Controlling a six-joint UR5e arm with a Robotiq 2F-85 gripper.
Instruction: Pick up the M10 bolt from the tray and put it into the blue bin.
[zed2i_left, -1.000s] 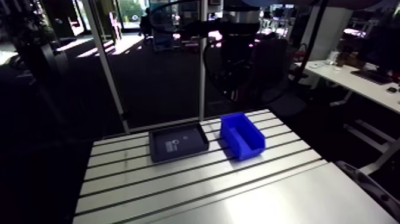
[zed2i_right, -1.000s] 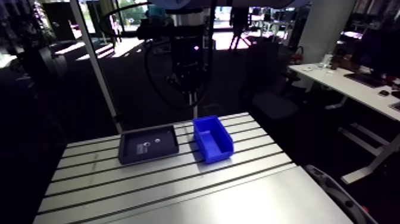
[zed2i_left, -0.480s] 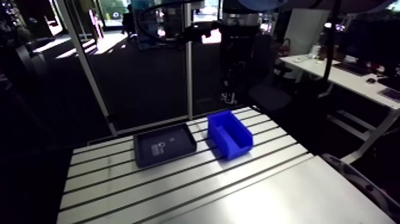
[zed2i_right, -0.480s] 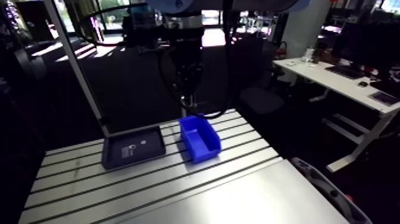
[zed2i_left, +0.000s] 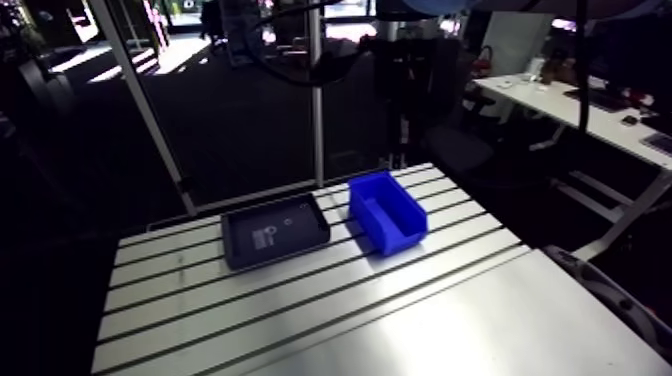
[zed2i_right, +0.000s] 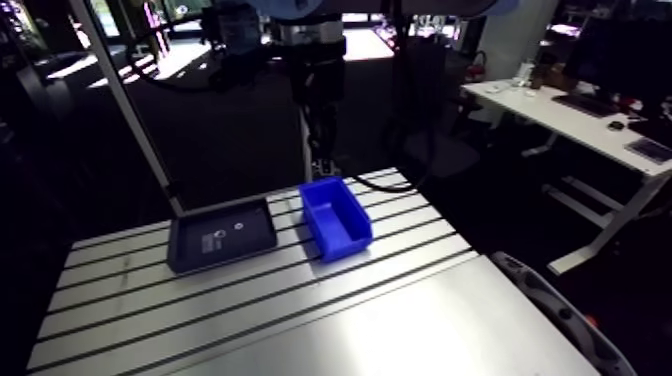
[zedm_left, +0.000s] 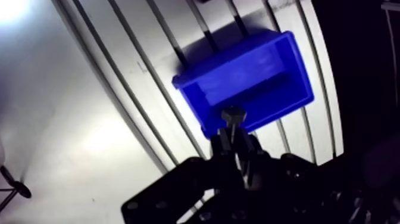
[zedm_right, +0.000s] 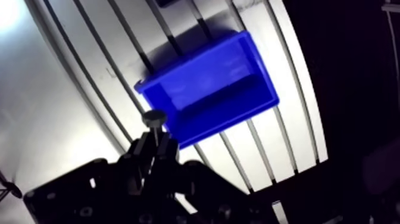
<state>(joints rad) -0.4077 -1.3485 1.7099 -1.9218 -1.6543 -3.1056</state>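
The jaws are closed on the M10 bolt (zedm_left: 232, 114). In the wrist view they pinch its shank, and the hex head stands clear above their tips, so the bolt is roughly upright in the grip. It is off the tray and in the air, with the blue bin (zedm_left: 250, 74) lying just ahead of the jaws and below them. One eye of the wrist view sets the bolt head against the bin's nearest wall; the other sets it over the bare worktop (zed2i_left: 300, 310) just beside the bin's corner. I cannot tell whether it is over the bin's mouth or just short of it.

In the arm view the bin rests on the worktop with its mouth up, its long sides running from about 11 o'clock to 5 o'clock. The dark tray (zed2i_left: 275, 229) lies flat at the bin's 9 o'clock, just beside it, with a narrow strip of worktop between them. On the tray floor are a pale label (zed2i_right: 212, 243) and, at the label's 1 o'clock, a small bright round piece (zed2i_right: 239, 226); both are too small to make out further. The arm (zed2i_right: 318, 80) comes down over the bin's far end, at the bin's 12 o'clock. The worktop's slots (zed2i_left: 330, 285) run across under the tray and the bin.
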